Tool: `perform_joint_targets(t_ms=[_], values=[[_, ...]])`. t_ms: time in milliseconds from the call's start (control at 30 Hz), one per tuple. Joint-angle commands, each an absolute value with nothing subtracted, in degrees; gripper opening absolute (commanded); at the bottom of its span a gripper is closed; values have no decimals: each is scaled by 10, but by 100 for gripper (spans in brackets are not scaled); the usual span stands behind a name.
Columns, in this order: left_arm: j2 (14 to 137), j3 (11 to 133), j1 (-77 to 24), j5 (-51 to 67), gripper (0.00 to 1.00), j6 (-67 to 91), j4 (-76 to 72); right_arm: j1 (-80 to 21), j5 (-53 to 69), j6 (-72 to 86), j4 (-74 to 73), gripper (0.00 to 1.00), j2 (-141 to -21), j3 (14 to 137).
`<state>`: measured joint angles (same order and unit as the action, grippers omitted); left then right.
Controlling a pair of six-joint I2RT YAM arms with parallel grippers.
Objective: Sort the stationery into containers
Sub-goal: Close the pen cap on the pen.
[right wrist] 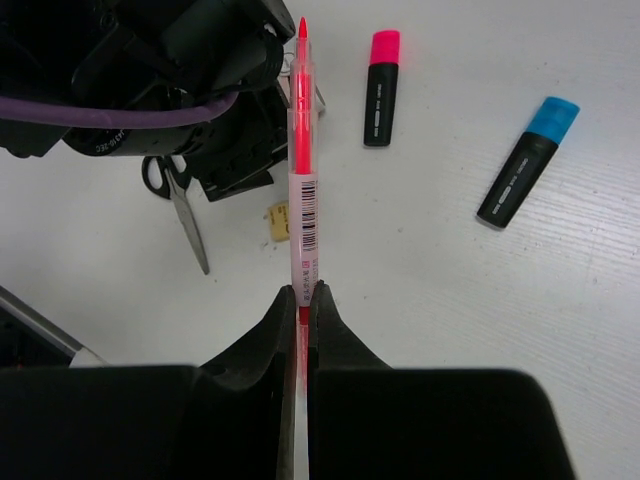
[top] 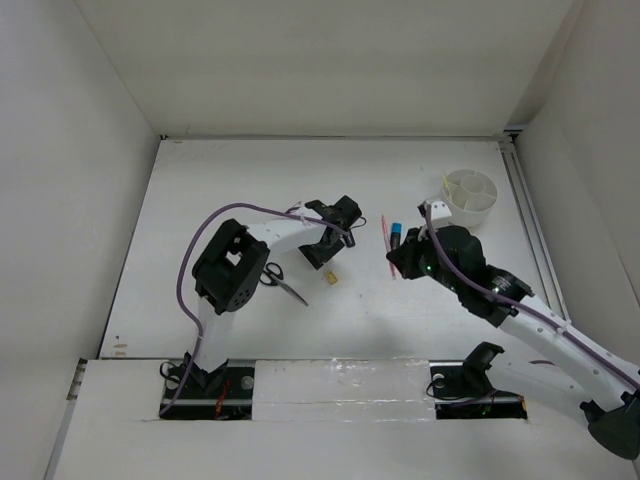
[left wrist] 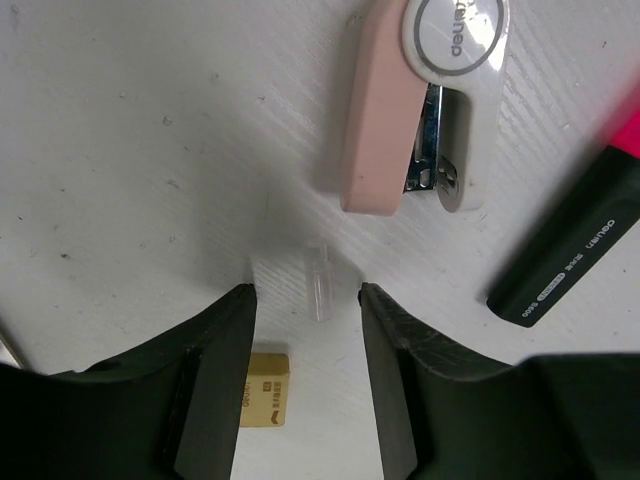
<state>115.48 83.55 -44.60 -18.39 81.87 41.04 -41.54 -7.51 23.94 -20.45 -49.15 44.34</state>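
My right gripper (right wrist: 300, 295) is shut on a thin pink pen (right wrist: 303, 190) and holds it above the table; both also show in the top view, the gripper (top: 398, 264) and the pen (top: 385, 232). My left gripper (left wrist: 305, 295) is open and low over the table, with a tiny tan piece (left wrist: 265, 388) by its left finger and a small clear cap (left wrist: 318, 280) ahead. A pinkish stapler-like item (left wrist: 400, 100) and the pink-capped marker (left wrist: 575, 245) lie beyond. The blue-capped marker (right wrist: 525, 165) and the scissors (right wrist: 185, 215) lie on the table. A white round container (top: 470, 196) stands at the back right. The shallow bowl is out of view.
The left arm (top: 230, 265) arches over the table's middle left, close to my right gripper. White walls close the table on the left, back and right. A rail (top: 530, 230) runs along the right edge.
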Motion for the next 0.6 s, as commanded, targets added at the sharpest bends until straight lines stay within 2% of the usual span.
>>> perform_joint_targets(t_ms=[0,133,367,433,533,567], values=[[1187,831,-449,-184,41,857,427,-403,-53,230,-170,0,-469,441],[1193,831,-449,-184,32,864,432,-398,-40,225,-170,0,-463,441],[1213,824,-449,-184,26,864,439,-388,-14,225,-159,0,-458,436],[1220,824,-449,-178,20,864,439,-388,-9,225,-159,0,-458,431],[1225,811,-449,-167,3,858,419,-382,-4,220,-159,0,-453,431],[1225,806,-449,-162,0,851,412,-382,-4,220,-159,0,-453,431]])
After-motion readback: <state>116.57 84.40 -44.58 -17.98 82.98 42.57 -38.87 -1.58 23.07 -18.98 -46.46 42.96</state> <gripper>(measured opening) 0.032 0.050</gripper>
